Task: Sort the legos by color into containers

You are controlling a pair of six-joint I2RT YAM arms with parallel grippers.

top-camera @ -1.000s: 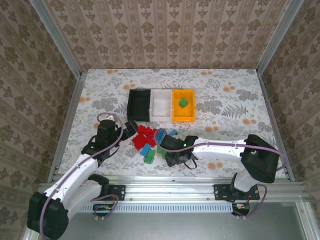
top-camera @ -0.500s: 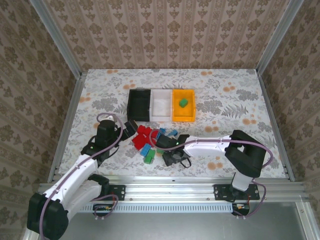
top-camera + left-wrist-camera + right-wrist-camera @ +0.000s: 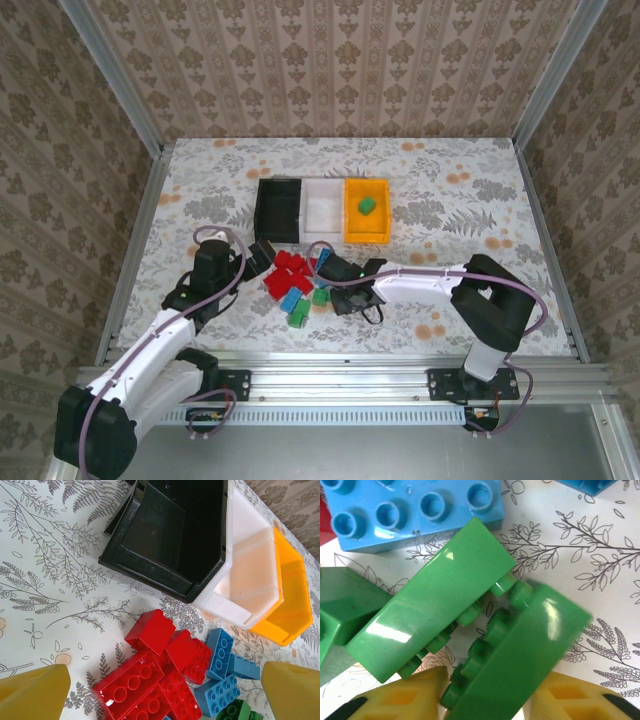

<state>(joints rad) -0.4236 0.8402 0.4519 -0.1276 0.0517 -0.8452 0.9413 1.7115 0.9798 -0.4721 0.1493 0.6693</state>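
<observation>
The legos lie in a pile in front of the bins: red ones (image 3: 285, 272), blue ones (image 3: 291, 300) and green ones (image 3: 299, 318). My right gripper (image 3: 338, 293) is low at the pile's right side. Its yellow fingers (image 3: 402, 697) press on a tilted green lego (image 3: 520, 670), and a second green lego (image 3: 435, 615) leans against it. My left gripper (image 3: 262, 255) hangs open over the red legos (image 3: 145, 680), with blue ones (image 3: 220, 665) beside them. The black (image 3: 278, 210), white (image 3: 323, 208) and orange (image 3: 380, 225) containers stand in a row; one green lego (image 3: 367, 206) lies in the orange one.
A blue lego (image 3: 415, 510) lies just beyond the green ones in the right wrist view. Metal rails (image 3: 140, 240) and papered walls close in the flowered table (image 3: 460, 210). The black container (image 3: 170, 540) is close ahead of the left fingers.
My right gripper has moved down and a little toward the bins and closed its fingers on a green lego. The left arm has stayed still.
</observation>
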